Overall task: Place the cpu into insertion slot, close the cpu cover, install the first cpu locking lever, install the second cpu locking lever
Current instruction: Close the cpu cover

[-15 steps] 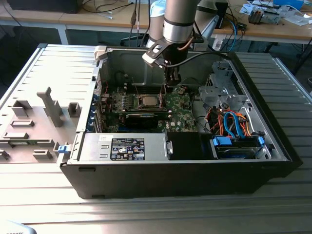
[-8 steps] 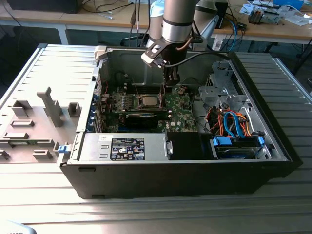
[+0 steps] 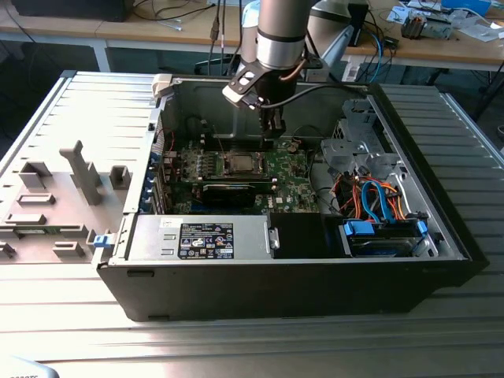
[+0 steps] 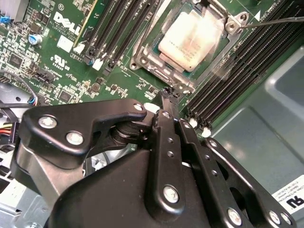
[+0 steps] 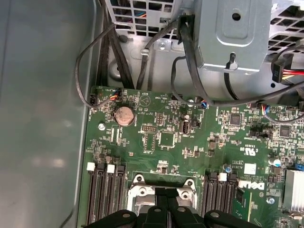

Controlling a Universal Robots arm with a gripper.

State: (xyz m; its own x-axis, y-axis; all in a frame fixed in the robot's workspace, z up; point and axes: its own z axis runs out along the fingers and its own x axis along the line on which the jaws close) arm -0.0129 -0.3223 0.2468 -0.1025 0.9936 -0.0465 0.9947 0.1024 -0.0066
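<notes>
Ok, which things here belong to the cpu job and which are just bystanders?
Job: cpu, seated; cpu cover framing it; thin locking lever; gripper close by.
Just there: memory slots; coin battery; drive cage; blue and orange cables.

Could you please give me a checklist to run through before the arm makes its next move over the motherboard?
1. cpu flat inside the cpu cover's window: ok.
2. cpu cover down around the chip: ok.
3. Thin locking lever latched: cannot tell.
4. gripper shut, tips at the cover's corner; holding anything: no.
5. Cables clear of the cover: ok.
</notes>
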